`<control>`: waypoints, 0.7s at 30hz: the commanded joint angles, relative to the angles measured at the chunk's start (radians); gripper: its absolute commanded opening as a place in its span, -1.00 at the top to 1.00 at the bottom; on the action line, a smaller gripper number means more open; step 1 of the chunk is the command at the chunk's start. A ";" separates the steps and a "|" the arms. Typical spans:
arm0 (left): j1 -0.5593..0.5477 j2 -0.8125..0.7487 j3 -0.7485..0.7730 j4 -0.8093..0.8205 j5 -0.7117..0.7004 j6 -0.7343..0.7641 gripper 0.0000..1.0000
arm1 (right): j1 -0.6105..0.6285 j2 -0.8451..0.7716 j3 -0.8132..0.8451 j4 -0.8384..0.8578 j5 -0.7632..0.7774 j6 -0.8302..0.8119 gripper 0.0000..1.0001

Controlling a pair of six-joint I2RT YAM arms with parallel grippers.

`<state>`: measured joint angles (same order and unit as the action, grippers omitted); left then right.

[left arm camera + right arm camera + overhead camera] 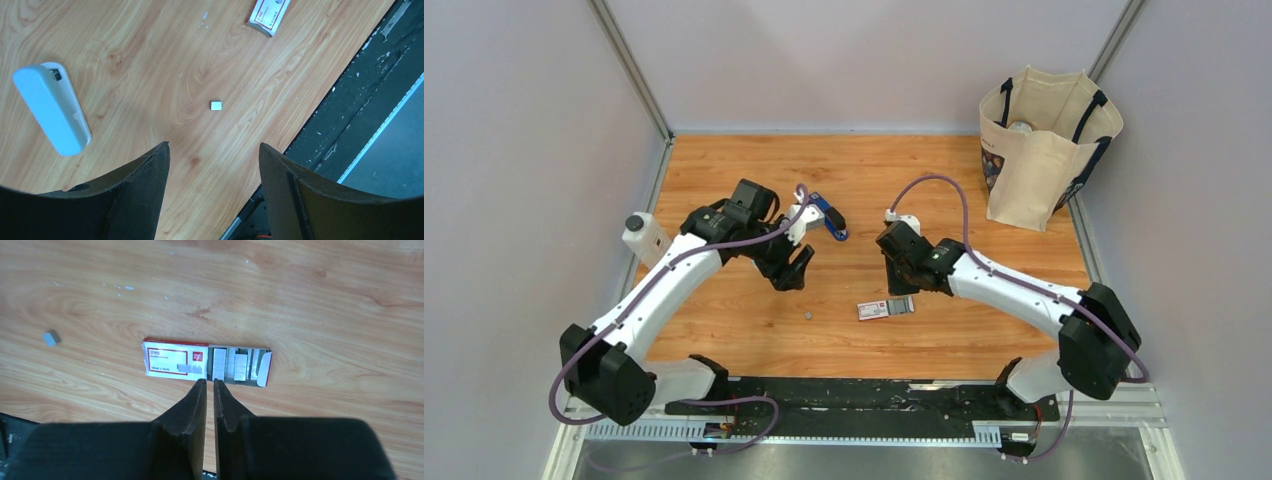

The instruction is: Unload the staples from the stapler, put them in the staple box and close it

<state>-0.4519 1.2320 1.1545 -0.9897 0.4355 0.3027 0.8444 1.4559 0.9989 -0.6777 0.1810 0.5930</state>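
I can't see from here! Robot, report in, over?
Left jaws wide, empty. Right jaws almost shut above staple box. Stapler by left wrist; staples loose on table. Nothing blocking.

Even, bright light; soft shadows; wrist views slightly blurred.

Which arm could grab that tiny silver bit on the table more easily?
Probably the left. The left gripper hangs open above the staples, which show just ahead of the gap between its fingers. The right gripper is nearly shut, over the red-and-white box.
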 commanded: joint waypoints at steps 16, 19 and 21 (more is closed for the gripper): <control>-0.258 0.282 -0.004 0.226 -0.115 0.133 -0.50 | -0.373 -0.265 -0.394 0.334 -0.400 0.007 0.30; -0.286 0.326 0.007 0.247 -0.138 0.130 -0.50 | -0.422 -0.276 -0.443 0.409 -0.489 0.030 0.31; -0.303 0.351 0.008 0.270 -0.161 0.124 -0.50 | -0.438 -0.269 -0.467 0.449 -0.526 0.039 0.31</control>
<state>-0.7277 1.5562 1.1152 -0.7849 0.3157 0.4034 0.4419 1.2011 0.5713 -0.3912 -0.2005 0.5983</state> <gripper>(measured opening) 0.749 0.347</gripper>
